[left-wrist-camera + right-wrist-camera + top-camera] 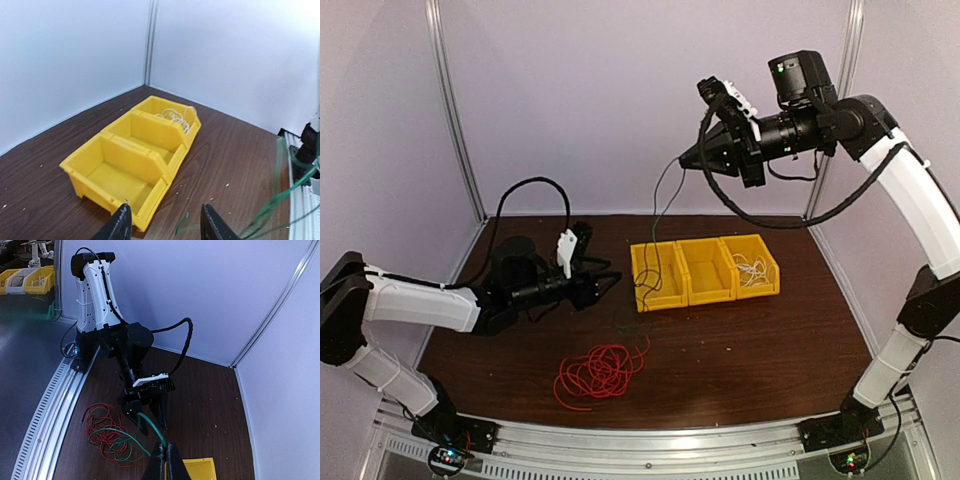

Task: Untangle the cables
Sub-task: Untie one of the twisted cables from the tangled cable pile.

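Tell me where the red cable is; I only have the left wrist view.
Observer: The red cable lies coiled on the table, nearer the arm bases than the yellow bins.
Operator: Where does the green cable on my right lead?
Observer: Up to the right gripper, raised high and shut on it.
Operator: And its lower part?
Observer: It lies across the red loops, as the right wrist view shows.
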Robot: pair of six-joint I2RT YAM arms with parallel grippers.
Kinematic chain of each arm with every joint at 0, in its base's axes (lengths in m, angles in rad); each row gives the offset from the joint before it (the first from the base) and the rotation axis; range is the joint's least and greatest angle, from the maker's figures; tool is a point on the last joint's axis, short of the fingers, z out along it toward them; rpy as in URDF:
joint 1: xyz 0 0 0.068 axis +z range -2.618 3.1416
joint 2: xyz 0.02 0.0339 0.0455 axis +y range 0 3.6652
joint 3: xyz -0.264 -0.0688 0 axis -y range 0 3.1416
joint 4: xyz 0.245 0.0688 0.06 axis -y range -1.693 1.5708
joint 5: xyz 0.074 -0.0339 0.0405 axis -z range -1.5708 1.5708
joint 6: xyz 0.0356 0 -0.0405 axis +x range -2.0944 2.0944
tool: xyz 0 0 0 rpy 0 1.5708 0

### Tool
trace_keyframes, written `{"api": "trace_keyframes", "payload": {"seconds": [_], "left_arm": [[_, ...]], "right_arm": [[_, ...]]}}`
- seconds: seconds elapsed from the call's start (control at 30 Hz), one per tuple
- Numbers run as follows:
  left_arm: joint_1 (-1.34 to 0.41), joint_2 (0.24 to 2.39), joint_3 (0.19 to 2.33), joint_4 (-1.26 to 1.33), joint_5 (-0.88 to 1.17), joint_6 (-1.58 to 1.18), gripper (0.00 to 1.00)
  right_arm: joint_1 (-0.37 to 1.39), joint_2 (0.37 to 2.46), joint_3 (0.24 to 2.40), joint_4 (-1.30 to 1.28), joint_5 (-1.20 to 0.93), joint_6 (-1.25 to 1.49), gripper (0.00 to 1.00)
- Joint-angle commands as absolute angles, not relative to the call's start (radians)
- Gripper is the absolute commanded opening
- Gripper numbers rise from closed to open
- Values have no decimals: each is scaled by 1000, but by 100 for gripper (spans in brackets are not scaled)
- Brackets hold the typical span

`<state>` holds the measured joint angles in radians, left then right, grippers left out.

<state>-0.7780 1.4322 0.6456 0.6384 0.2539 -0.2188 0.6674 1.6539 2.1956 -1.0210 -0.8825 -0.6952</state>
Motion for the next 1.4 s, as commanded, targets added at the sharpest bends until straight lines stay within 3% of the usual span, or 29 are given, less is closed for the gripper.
{"api": "trace_keyframes", "payload": {"seconds": [0.0, 0.23, 0.6, 0.77, 0.97, 1.1, 1.37], "left_arm": [[-785, 1451, 681, 799, 454, -242, 49], [-785, 1418, 660, 775, 443, -226, 49], [-785, 1431, 712, 712, 634, -209, 49], [-785, 1466, 723, 732, 687, -226, 37], [-785, 1502, 725, 753, 565, -280, 6], [-785, 1592, 721, 783, 507, -319, 0], [-785, 1816, 800, 690, 451, -332, 0]], "right_arm": [[684, 1688, 2158, -967, -919, -668, 0], [758, 1760, 2139, -959, -857, -685, 0], [845, 1803, 2102, -949, -755, -695, 0], [868, 1821, 2118, -951, -734, -696, 0], [889, 1824, 2137, -963, -734, -694, 0], [890, 1810, 2197, -970, -757, -683, 0], [859, 1808, 2372, -1001, -891, -655, 0]]}}
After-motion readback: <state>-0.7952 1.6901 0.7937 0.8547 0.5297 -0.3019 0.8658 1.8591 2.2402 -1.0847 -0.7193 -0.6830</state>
